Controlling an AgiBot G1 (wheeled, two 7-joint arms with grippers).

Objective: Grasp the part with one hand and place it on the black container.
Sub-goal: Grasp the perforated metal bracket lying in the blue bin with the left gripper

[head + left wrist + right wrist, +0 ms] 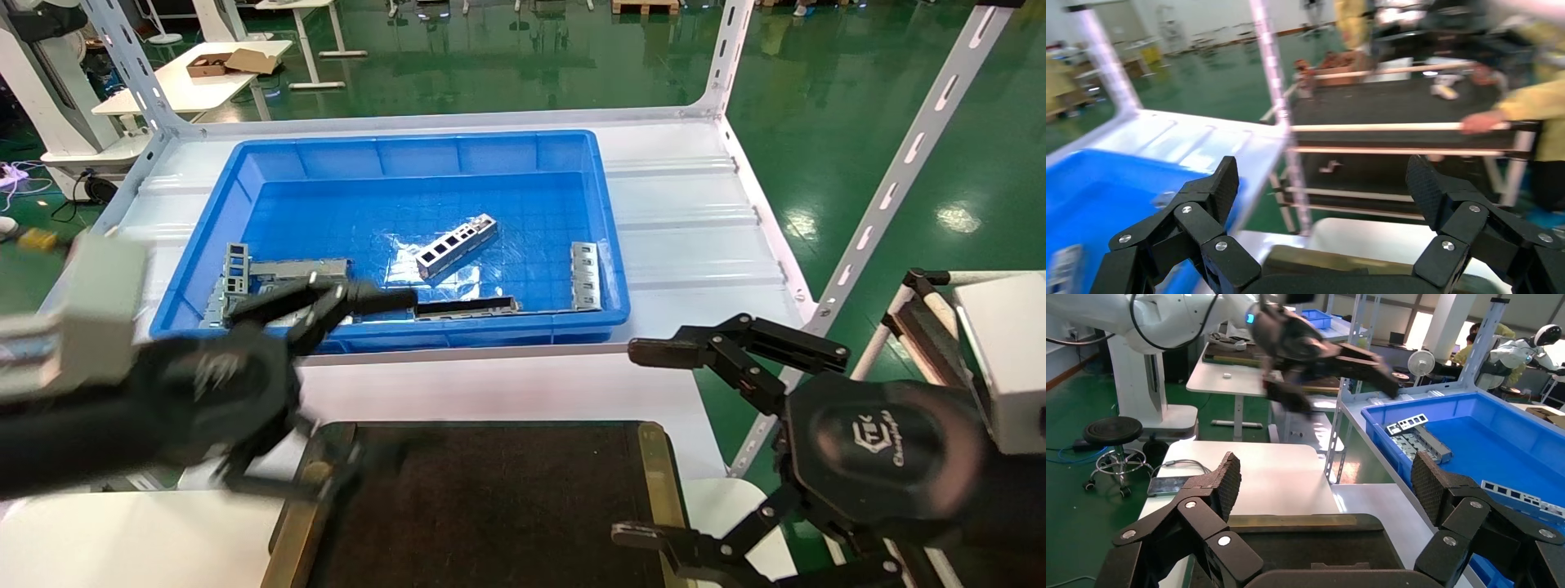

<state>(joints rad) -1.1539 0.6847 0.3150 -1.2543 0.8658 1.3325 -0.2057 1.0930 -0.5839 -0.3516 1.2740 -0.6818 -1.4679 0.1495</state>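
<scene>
Head view: the left black jointed-finger hand (245,367) is seen at 8 o'clock, fingers spread and empty, reaching over the near rim of the deep blue plastic bin (204,220). The step in hand is judged to be the approach to the grasp. The small silver-grey sheet-metal channel part (456,245) lies on the bin floor at the centre, at 2 o'clock from the hand and well apart from it. It is narrow, lies diagonally, and shows a row of square cutouts. A grip across its narrow width is advised, with the wider grey stamped plates (270,278) at 9 o'clock left untouched. The flat dark matte container (490,498) with brass rim strips lies at 6 o'clock, unloaded. The right black hand (735,441) is parked at 4 o'clock, fingers spread.

Left wrist view: the left fingers (1214,196) are spread, nothing held; the part is not identifiable.

Right wrist view: the right fingers (1214,493) are spread above the container.
</scene>
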